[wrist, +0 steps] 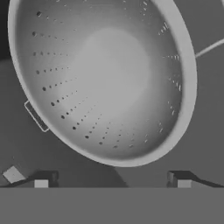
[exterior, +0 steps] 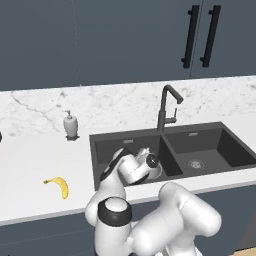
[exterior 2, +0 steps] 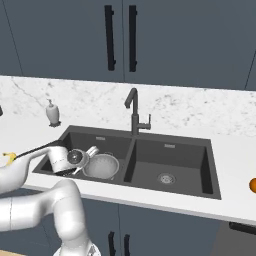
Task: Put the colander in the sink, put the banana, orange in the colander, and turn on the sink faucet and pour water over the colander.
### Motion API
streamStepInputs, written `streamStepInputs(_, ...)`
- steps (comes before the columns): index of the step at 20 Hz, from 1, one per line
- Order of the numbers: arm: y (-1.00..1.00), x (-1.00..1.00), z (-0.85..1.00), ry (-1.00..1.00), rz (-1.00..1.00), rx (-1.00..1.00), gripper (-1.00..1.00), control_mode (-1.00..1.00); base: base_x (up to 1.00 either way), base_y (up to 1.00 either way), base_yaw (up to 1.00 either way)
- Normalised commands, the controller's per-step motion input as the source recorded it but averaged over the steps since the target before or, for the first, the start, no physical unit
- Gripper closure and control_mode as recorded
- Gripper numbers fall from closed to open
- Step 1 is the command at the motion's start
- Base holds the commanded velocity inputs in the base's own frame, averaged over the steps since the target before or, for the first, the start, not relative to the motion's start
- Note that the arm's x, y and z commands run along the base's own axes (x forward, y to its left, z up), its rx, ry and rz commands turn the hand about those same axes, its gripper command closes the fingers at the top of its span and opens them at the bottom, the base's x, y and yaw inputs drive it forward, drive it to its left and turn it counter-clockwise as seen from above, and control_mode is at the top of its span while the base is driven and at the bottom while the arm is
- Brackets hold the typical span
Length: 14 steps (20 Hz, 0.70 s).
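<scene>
Two basins in the sink (exterior 2: 210,170); colander (exterior 2: 102,166) sits upright in the left one, nothing in it. End effector (exterior 2: 91,153) is spread wide and released, just beside the colander rim, gripping nothing. Hand view: colander (wrist: 105,78) interior with perforations, one small side handle, both fingertips (wrist: 41,183) clear of the rim. Left base view: banana (exterior: 59,186) on the table left of the sink, soap dispenser (exterior: 71,125) behind it; arm blocks the colander. Right base view: orange (exterior 2: 253,185) on the table at the far right edge, well apart from the sink. Sink faucet (exterior: 168,109) stands behind the divider.
</scene>
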Motion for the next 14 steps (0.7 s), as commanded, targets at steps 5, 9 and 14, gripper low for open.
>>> streamStepInputs(5,0.32,-0.17,1.00,-0.05,0.00,-0.02,-1.00,-1.00,0.00,0.00,0.00)
streamStepInputs(9,0.43,-0.03,1.00,0.02,0.00,-0.13,-1.00,-1.00,0.00,0.00,0.00)
streamStepInputs(14,0.34,0.00,1.00,0.15,0.04,-0.20,-1.00,-1.00,0.00,0.00,0.00)
